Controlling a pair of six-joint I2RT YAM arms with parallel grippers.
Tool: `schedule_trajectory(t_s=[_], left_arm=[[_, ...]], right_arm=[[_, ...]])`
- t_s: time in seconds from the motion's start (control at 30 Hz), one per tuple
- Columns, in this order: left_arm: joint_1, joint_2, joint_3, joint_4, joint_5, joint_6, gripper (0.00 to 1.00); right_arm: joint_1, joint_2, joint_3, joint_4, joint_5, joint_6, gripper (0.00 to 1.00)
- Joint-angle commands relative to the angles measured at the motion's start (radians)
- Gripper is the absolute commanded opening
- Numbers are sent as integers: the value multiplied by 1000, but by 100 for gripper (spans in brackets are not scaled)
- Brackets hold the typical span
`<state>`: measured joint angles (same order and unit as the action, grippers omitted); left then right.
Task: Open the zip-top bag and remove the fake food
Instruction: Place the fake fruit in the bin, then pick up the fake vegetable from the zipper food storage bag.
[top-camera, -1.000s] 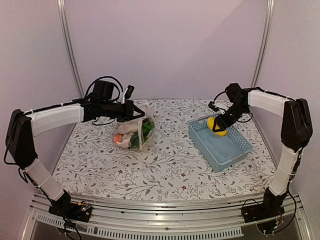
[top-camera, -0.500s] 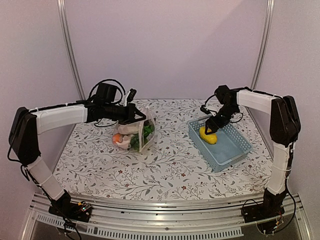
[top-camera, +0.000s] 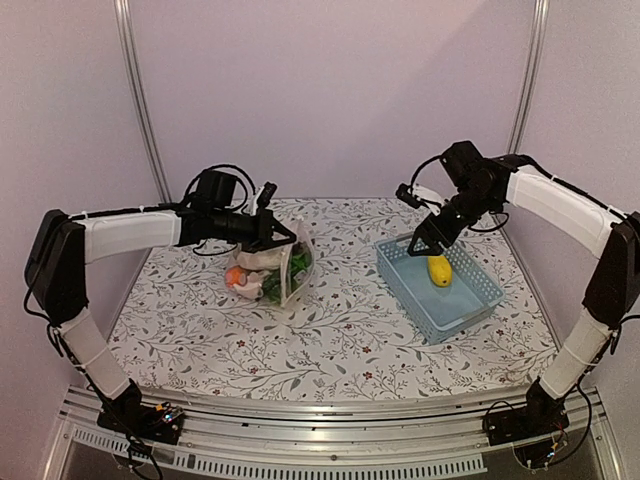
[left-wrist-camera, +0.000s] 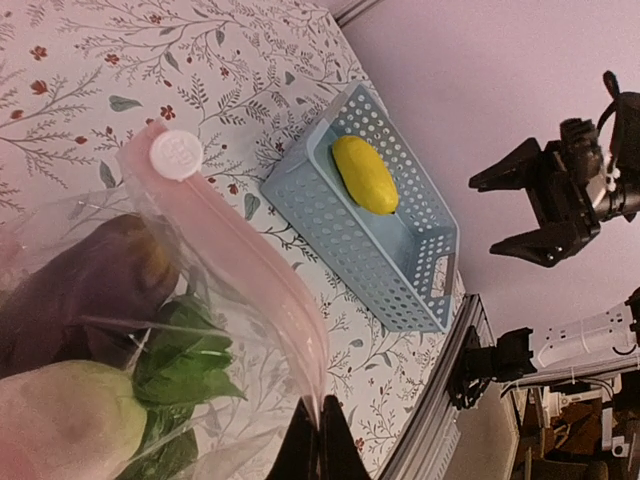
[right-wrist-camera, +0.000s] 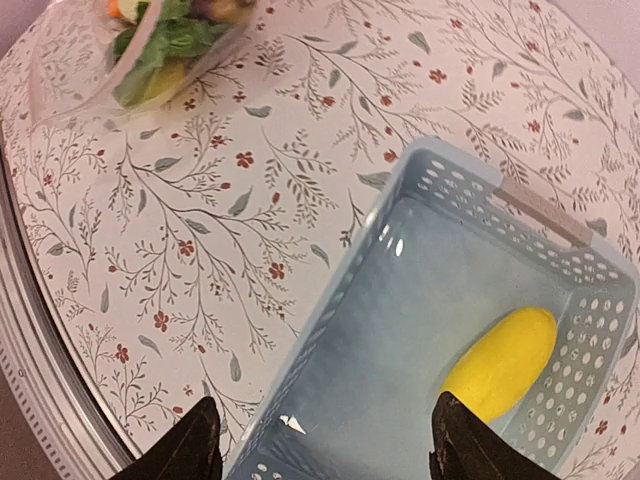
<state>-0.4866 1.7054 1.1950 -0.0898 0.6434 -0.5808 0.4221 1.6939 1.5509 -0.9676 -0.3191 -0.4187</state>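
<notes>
The clear zip-top bag (top-camera: 285, 268) stands at the table's left, with fake food inside it: a dark purple eggplant (left-wrist-camera: 85, 295), green leaves (left-wrist-camera: 185, 365) and a pale piece (left-wrist-camera: 60, 425). My left gripper (top-camera: 287, 238) is shut on the bag's pink zip rim (left-wrist-camera: 250, 275), its fingertips (left-wrist-camera: 320, 445) pinching the strip at the end away from the white slider (left-wrist-camera: 176, 155). A yellow fake food piece (top-camera: 439, 270) lies in the light-blue basket (top-camera: 400, 285). My right gripper (top-camera: 425, 238) hangs open above the basket's far left corner, holding nothing. In the right wrist view the yellow piece (right-wrist-camera: 500, 365) lies below the right gripper (right-wrist-camera: 325, 430).
The light-blue basket (right-wrist-camera: 330, 330) sits at the right of the floral tablecloth (top-camera: 340, 330). An aluminium rail (top-camera: 330, 425) runs along the near edge. Metal uprights (top-camera: 140, 100) and pale walls close in the back and sides.
My right gripper opened and let the yellow piece drop into the basket, then rose above it. The left gripper kept its hold on the bag rim and shifted slightly right.
</notes>
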Motion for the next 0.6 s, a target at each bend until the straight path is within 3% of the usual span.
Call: schedule_trajectory(t_s=[0.0,0.13,0.4,0.57], left_arm=[[17,7,15,7,18,-8,0],[16,-4,11,16,30,-12,0],[12,-29,-46,184,74,-80,0],[11,-51,-66,223,84,-102,0]], right_arm=[[112,21,103,-7,-64,-34,64],[182,143,271,-30,-186,60,53],[293,352,456,134,-264,278,32],[340,444,492,182,-306,364,29]])
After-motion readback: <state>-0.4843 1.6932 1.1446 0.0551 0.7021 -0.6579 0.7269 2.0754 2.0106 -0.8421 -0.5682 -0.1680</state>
